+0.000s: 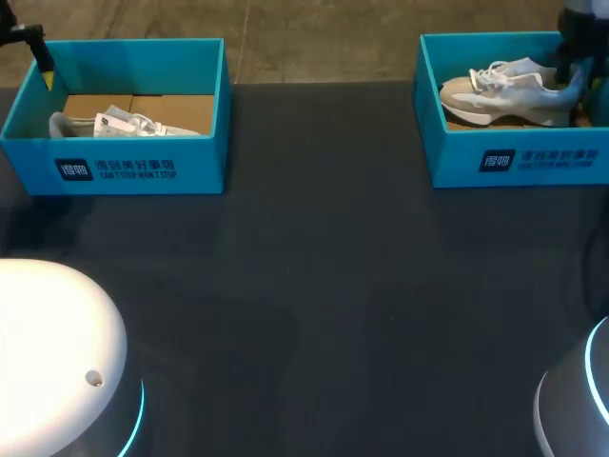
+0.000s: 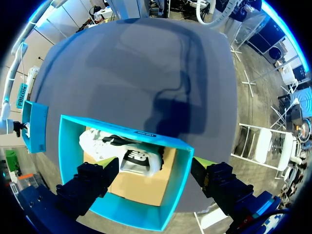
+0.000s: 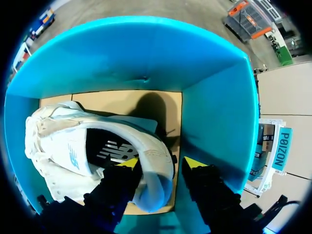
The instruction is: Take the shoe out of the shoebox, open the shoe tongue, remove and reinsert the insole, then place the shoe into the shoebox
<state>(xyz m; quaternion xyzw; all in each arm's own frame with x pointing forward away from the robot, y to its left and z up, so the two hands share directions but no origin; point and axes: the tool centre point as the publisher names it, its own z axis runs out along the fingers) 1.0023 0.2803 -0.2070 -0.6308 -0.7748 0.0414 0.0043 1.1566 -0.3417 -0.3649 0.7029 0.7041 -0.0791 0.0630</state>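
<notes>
Right pincer [image 3: 161,165], released, straddled the shoe [image 3: 63,151] heel inside its shoebox [image 3: 214,112] in the right wrist view; a shallow bite on that collar could slip. Left wrist view: left pincer [image 2: 157,165] hung released over the other shoebox [image 2: 68,151]. Head view: the shoe lay near the box wall, which might snag it on lifting.

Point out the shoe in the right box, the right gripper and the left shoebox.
shoe in the right box [image 1: 504,95]: head view, its side panel.
right gripper [image 3: 161,163]: right wrist view, midway between its yellow tips.
left shoebox [image 1: 205,162]: head view, its front wall.
</notes>
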